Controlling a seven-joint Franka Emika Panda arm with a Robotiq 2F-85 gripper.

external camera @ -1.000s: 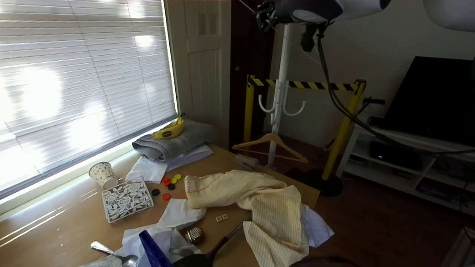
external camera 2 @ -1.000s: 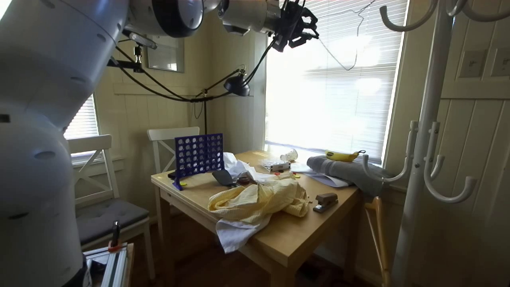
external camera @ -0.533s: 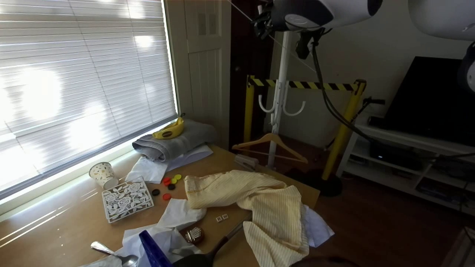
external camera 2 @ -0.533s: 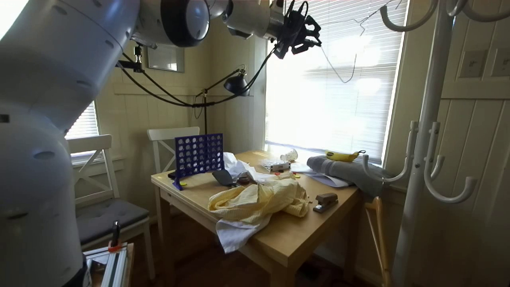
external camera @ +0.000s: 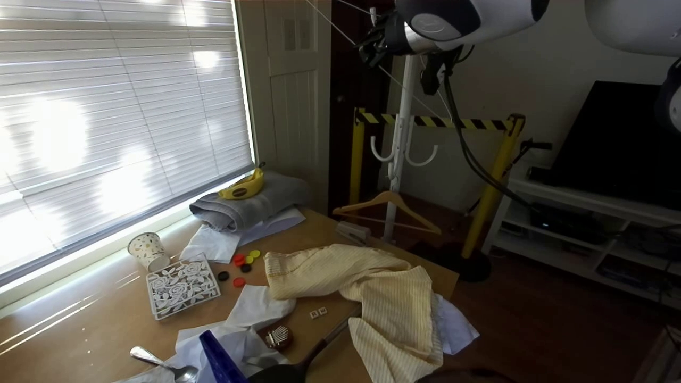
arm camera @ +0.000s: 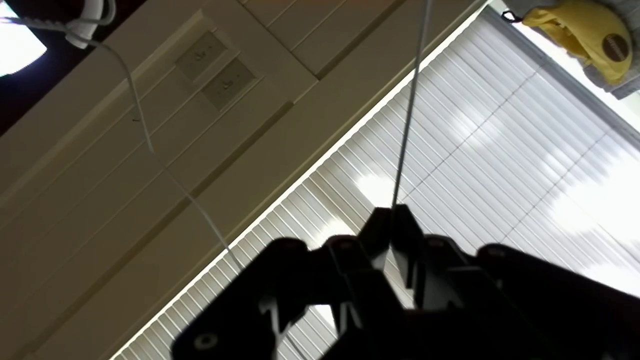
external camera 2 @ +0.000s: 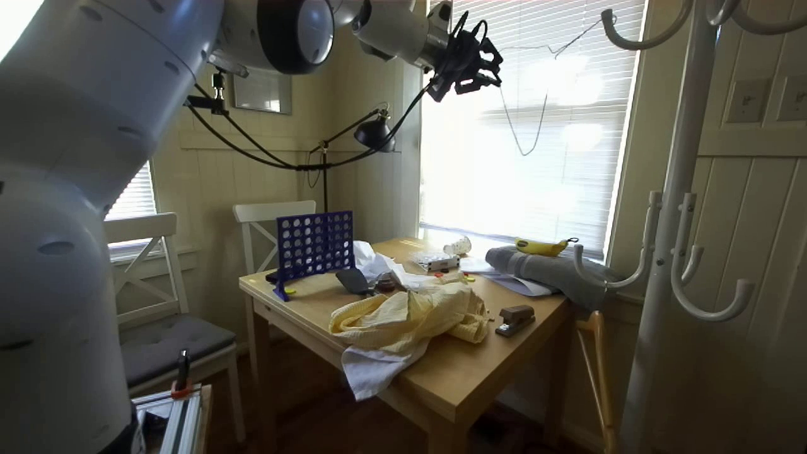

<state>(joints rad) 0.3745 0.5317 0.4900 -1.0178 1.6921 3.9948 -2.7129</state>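
My gripper (arm camera: 392,215) is black, and its fingertips meet on the thin wire of a pale clothes hanger in the wrist view. One length of wire runs up from the tips. Another crosses the left of the view, from a white hook-like part (arm camera: 92,20) to behind the fingers. In an exterior view the gripper (external camera 2: 493,68) is high above the table in front of the window blinds, and part of the wire hanger hangs below it. The gripper (external camera: 370,50) also shows near the top of an exterior view, with the wire stretching up to the left and down to the right.
A wooden table (external camera 2: 485,372) bears a yellow cloth (external camera 2: 410,315), stapler (external camera 2: 516,318), blue grid frame (external camera 2: 315,246) and grey towel (external camera 2: 536,265) with a yellow banana pouch (external camera 2: 541,247). A white coat rack (external camera 2: 668,208) stands at the right. A wooden hanger (external camera: 387,199) hangs low on it.
My gripper has moved down, with the wire hanger between its fingertips throughout as far as visible. The wire hanger hangs lower and further left in an exterior view. Things on the table have not moved.
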